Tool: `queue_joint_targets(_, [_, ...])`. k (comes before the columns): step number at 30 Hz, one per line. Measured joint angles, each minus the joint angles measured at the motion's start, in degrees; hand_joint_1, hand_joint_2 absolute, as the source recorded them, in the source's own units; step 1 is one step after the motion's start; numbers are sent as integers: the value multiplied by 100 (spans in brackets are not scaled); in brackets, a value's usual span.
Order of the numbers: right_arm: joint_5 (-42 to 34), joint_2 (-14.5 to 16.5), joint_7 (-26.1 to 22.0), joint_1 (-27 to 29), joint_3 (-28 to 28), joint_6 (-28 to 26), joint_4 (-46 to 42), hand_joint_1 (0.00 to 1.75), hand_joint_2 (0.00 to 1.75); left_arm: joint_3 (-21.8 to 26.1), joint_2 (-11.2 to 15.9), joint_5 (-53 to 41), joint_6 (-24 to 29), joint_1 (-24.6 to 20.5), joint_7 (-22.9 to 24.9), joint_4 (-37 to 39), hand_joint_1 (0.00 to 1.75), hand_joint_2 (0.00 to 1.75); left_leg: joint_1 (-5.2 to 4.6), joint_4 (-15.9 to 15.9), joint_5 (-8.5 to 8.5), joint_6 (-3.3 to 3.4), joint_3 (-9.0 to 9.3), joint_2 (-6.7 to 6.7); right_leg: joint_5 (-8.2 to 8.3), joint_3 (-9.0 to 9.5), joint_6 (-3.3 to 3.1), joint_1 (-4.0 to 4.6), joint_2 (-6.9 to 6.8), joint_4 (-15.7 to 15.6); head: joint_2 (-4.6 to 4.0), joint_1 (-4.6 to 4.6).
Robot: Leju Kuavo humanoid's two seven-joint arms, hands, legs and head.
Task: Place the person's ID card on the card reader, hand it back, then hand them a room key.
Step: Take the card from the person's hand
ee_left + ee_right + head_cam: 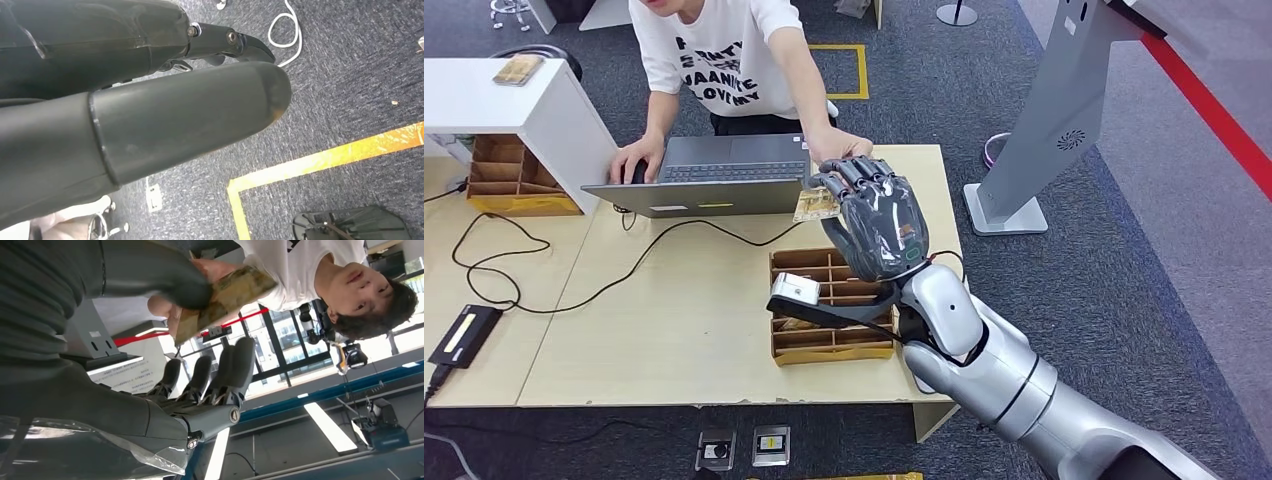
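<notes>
Dark grey carpet surrounds a pale wooden table (674, 330), where a person (724, 60) leans over an open laptop (709, 175). Above a compartmented cardboard tray (824, 345), the right hand (879, 220) is raised, fingers (235, 365) bent toward the thumb, its thumb by a patterned card (816, 205) in the person's hand (839, 145). Whether the left hand (150, 120) holds anything cannot be told.

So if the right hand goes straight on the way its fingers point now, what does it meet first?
Most likely the person's hand. The right hand, not yet gripping the card, points away from the robot toward the table's far edge, where that hand waits just beyond the fingers. Depth is unclear; the laptop lies to the side.
</notes>
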Motion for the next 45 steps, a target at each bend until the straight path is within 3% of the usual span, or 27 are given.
queue_joint_targets(35, [-475, -40, 87, 49, -50, -168, 100, 175, 175, 182, -50, 156, 59, 10, -9, 39, 0, 0, 0, 1, 0, 0, 3, 2, 0, -4, 0, 0, 4, 0, -1, -1])
queue_joint_targets(45, [-899, -216, 174, 420, -329, -699, -420, 175, 175, 184, -61, 407, 99, 45, -9, 41, 0, 0, -1, 1, 0, 0, 4, 3, 0, -5, 0, 0, 6, -1, 0, -1])
